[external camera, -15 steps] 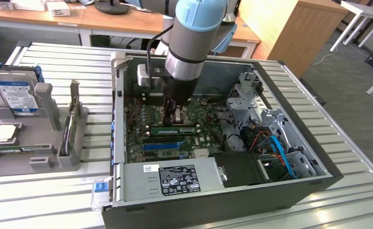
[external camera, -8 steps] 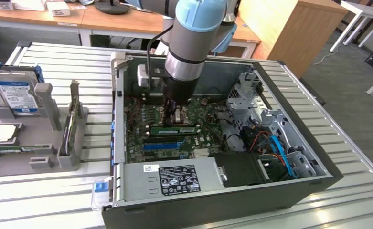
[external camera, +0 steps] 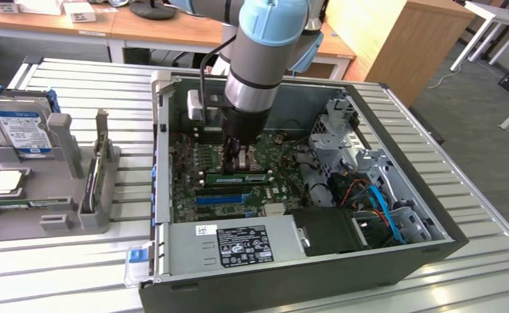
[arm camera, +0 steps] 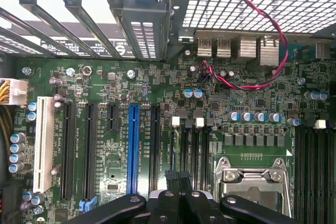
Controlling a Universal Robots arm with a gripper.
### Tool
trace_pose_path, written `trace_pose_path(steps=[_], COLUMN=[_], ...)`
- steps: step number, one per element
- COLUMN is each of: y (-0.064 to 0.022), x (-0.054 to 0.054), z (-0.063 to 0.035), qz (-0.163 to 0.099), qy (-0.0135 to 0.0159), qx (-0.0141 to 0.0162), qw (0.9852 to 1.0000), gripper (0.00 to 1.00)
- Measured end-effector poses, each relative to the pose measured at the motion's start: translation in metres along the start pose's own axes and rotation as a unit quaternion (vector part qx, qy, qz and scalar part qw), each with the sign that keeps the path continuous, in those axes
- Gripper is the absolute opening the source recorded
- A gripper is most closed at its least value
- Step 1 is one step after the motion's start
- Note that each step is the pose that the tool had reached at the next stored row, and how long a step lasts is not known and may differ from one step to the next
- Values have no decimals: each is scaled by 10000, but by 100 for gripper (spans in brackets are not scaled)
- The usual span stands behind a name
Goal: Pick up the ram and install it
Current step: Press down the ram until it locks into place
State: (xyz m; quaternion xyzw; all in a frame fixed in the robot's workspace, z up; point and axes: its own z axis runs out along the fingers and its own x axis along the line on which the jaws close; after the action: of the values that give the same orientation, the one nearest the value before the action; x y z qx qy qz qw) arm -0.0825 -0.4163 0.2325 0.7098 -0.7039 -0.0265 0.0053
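The ram, a thin green stick with a small white label, stands on edge in a memory slot on the motherboard inside the open computer case, directly below my gripper at its six o'clock in the exterior view. My arm drops almost straight down from twelve o'clock into the case, wrist vertical, and my fingers are pressed together with nothing between them, their tips ending right above the stick. Whether they actually touch it I cannot tell, and the stick's middle is partly hidden behind them. In the wrist view my closed gripper hangs over the narrow black slots beside the processor socket, and the stick itself is hard to make out there. Just past the ram at six o'clock runs the long blue expansion slot, seen from the wrist as a blue strip, with a white slot well apart from it. Farther toward six o'clock sits the grey power supply with its black label. At three o'clock stands the metal drive cage, with a blue cable below it. A red wire loops over the board's rear ports. Outside the case, at nine o'clock, a grey holder carries a hard drive and an upright card with a metal bracket.
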Motion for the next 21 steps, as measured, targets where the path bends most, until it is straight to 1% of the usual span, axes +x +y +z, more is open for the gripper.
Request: trace_pose_path(steps=[21], y=[-2], x=[1], z=[38], qz=[0], qy=[0], qx=[0], qw=[10000], gripper=[11])
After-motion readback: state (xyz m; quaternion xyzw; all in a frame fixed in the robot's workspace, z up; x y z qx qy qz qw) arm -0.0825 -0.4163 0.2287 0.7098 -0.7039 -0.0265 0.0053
